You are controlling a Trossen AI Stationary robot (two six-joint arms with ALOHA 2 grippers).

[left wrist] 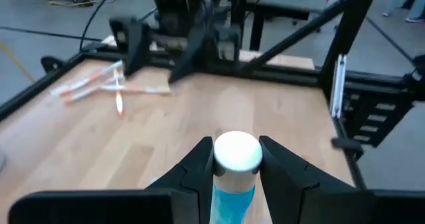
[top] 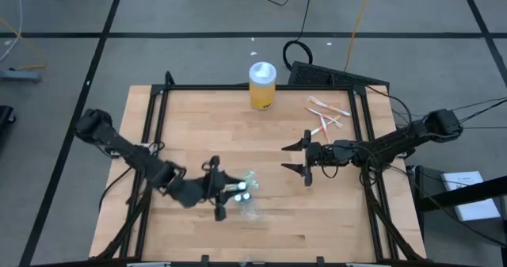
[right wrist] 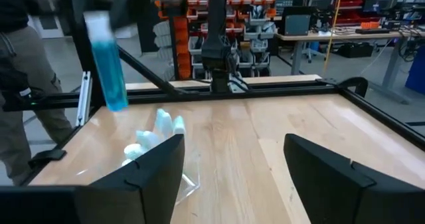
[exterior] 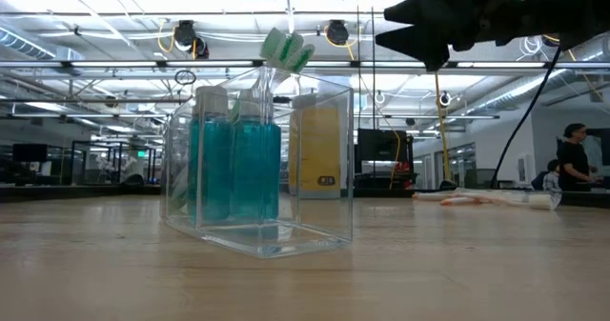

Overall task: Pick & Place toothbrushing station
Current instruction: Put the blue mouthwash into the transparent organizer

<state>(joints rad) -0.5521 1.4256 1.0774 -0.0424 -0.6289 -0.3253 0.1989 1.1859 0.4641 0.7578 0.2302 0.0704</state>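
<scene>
Standing near the table's front edge, the clear toothbrushing station holds blue tubes; the left gripper clamps 1 white-capped tube above it, while the right gripper hangs beside it, jaws apart.

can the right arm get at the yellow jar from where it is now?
Probably yes. The right gripper is open and empty at mid-table, and the yellow jar stands alone near the far edge, with bare table between them.
</scene>
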